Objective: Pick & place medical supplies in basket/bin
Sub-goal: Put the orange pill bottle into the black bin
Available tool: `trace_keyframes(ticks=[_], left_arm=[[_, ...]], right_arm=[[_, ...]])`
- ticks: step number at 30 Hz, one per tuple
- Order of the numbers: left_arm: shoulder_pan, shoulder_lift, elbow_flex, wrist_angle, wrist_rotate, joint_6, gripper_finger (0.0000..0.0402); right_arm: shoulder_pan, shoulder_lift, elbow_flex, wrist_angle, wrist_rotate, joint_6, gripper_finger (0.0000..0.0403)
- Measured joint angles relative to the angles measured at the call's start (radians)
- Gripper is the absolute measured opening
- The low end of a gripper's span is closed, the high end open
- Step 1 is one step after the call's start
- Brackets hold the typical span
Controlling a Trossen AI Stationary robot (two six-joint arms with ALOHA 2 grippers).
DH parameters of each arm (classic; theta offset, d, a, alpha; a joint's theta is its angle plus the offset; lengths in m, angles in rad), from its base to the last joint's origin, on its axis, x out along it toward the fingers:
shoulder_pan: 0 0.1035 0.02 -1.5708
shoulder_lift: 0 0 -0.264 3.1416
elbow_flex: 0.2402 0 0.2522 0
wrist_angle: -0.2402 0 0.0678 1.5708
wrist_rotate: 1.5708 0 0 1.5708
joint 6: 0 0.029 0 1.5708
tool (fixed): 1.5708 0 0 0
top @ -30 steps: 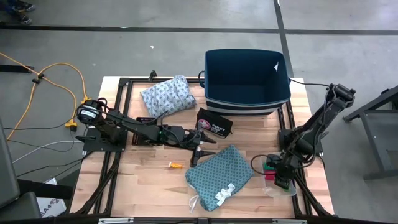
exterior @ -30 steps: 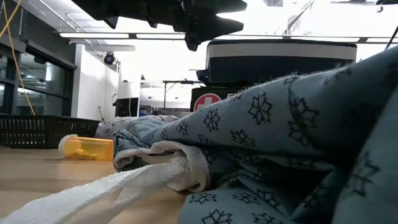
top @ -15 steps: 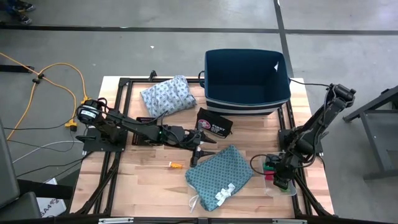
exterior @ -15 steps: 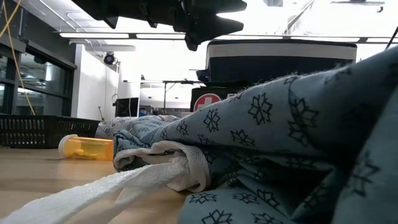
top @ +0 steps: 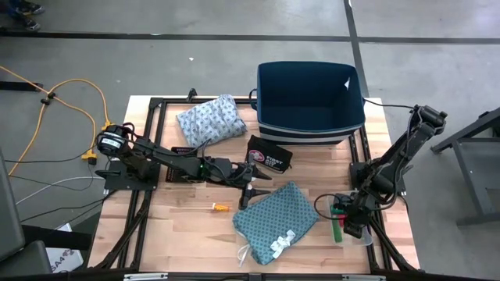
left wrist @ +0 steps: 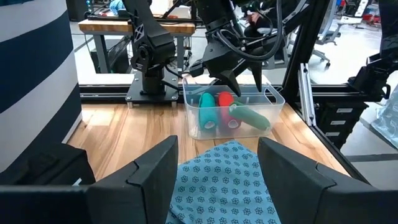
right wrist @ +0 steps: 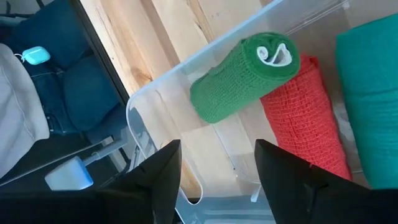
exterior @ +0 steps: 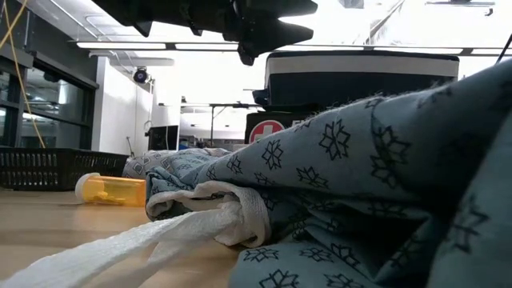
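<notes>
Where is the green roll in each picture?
High view: green roll at the table's right edge, under the right claw.
Low view: not in it.
Left wrist view: green roll leaning across the clear box, beyond the teal cloth.
Right wrist view: green roll beside the red roll.
Shared landmark: the red roll.

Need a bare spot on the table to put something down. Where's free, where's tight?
Free: wood by the orange-tipped stick, left of the teal cloth. Crowded: centre, where the left gripper, black pouch and teal cloth cluster; right edge, right gripper over the clear bin.
</notes>
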State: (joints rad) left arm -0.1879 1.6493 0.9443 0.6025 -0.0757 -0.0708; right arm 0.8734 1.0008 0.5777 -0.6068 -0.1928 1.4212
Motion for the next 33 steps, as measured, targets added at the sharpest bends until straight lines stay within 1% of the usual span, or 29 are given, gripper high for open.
trace_keyframes(ticks=[7,10,15,17,20,26,30,33], left_arm=[[0.0,0.0,0.0,0.0,0.0,0.0,0.0214],[0.0,0.0,0.0,0.0,0.0,0.0,0.0214],[0.0,0.0,0.0,0.0,0.0,0.0,0.0214],[0.0,0.0,0.0,0.0,0.0,0.001,0.0214],[0.0,0.0,0.0,0.0,0.0,0.001,0.0214],[0.0,0.0,0.0,0.0,0.0,0.001,0.0214],[0.0,0.0,0.0,0.0,0.0,0.001,0.0214],[0.0,0.0,0.0,0.0,0.0,0.001,0.0214]], right_arm=[[0.0,0.0,0.0,0.004,-0.001,0.0,0.0192],[0.0,0.0,0.0,0.01,-0.02,-0.003,0.0192],[-0.005,0.0,0.0,0.01,-0.029,-0.064,0.0191],[-0.017,0.0,0.0,0.011,-0.056,-0.092,0.0191],[-0.055,-0.008,0.0,0.012,-0.119,-0.125,0.0191],[-0.176,-0.041,0.0,0.013,-0.254,-0.192,0.0191],[-0.252,-0.055,0.0,0.014,-0.304,-0.219,0.0191],[-0.295,-0.06,0.0,0.014,-0.317,-0.249,0.0191]])
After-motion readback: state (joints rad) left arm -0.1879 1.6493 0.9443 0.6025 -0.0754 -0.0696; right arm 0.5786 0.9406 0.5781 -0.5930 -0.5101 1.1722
